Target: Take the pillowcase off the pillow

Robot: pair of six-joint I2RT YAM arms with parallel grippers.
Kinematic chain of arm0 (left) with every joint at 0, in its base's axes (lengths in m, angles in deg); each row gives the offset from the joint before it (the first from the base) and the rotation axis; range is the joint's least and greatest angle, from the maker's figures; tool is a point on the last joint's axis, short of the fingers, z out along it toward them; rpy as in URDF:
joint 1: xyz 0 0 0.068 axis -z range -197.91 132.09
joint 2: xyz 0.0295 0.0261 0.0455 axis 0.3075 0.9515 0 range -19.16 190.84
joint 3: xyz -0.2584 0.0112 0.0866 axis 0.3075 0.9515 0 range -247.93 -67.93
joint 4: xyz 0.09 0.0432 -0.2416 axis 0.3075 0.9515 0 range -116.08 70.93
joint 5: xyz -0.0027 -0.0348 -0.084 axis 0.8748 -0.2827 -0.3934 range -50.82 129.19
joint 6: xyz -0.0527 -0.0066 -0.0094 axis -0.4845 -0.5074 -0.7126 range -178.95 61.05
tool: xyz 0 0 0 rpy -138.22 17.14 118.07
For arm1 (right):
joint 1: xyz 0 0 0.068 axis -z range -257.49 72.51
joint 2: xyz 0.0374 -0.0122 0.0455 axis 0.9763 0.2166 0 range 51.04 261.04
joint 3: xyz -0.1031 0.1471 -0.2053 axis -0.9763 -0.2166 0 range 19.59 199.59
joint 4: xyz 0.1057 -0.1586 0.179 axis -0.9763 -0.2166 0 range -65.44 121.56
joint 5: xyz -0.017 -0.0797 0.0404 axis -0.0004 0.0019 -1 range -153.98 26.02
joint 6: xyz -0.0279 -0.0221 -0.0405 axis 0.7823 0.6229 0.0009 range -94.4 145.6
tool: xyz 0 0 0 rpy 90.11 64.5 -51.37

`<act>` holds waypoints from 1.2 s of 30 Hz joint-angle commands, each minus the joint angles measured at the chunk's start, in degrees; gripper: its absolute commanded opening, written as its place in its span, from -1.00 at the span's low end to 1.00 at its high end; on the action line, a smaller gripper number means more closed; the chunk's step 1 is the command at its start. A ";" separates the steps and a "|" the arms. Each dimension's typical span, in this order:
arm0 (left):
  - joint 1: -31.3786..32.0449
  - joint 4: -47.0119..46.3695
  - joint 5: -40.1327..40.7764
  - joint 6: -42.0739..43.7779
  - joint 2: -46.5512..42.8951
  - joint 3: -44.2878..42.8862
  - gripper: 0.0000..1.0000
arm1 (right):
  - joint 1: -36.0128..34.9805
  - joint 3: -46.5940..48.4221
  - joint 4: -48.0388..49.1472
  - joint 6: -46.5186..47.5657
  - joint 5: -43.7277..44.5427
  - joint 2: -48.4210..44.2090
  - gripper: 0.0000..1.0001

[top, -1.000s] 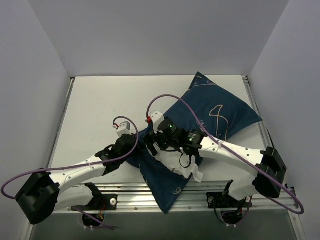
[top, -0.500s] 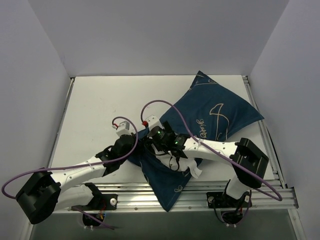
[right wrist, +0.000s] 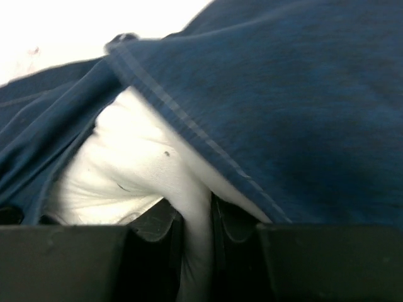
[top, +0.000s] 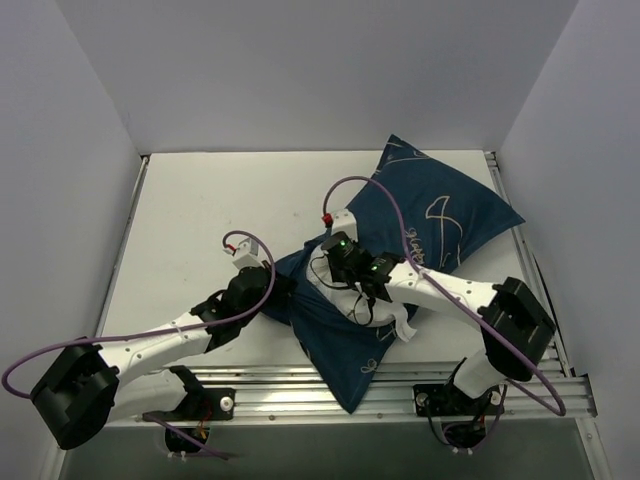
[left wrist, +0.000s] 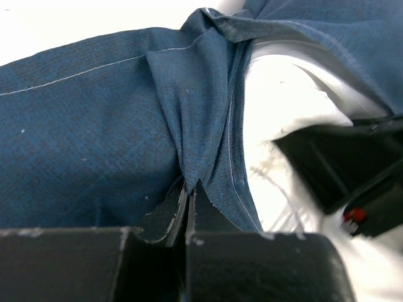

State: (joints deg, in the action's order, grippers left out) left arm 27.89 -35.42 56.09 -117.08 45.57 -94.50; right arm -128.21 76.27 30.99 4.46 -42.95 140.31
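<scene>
The navy pillowcase (top: 440, 215) lies across the right half of the table, its open end bunched toward the middle. Part of the white pillow (top: 392, 318) pokes out of that opening. My left gripper (top: 284, 293) is shut on a pinched fold of the pillowcase (left wrist: 94, 126) at its hem, the fingertips (left wrist: 190, 189) meeting on the cloth. My right gripper (top: 337, 284) reaches into the opening and is shut on a ridge of the pillow (right wrist: 126, 163), white fabric squeezed between the fingers (right wrist: 196, 211). The pillowcase (right wrist: 283, 94) edge drapes over it.
The white table (top: 200, 210) is walled in on three sides. Metal rails (top: 290, 385) run along the near edge and down the right side. Purple cables loop above both arms. In the left wrist view the right gripper's black body (left wrist: 352, 170) sits close beside the pillow (left wrist: 283, 113).
The right gripper has closed from open onto the white pillow and moved down and to the right. The pillowcase has shifted a little with it. The left gripper stays shut on the fabric.
</scene>
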 commanded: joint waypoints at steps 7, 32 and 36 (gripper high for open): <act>-0.80 12.51 2.43 1.00 -0.48 0.20 -0.95 | 22.58 -7.02 -9.44 -3.63 11.94 -13.85 -1.00; -4.23 5.84 2.43 0.65 18.67 -8.67 -0.95 | 42.99 3.07 -6.45 -6.01 -31.48 -34.34 -1.00; -4.67 2.58 2.96 0.91 23.49 -12.09 -0.95 | 41.85 3.87 -3.73 -7.85 -42.29 -34.43 -1.00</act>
State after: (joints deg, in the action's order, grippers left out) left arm 25.66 -39.86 52.33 -119.59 65.42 -106.00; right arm -87.90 76.78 21.87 -2.98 -84.28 107.05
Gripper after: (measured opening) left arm 0.032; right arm 0.089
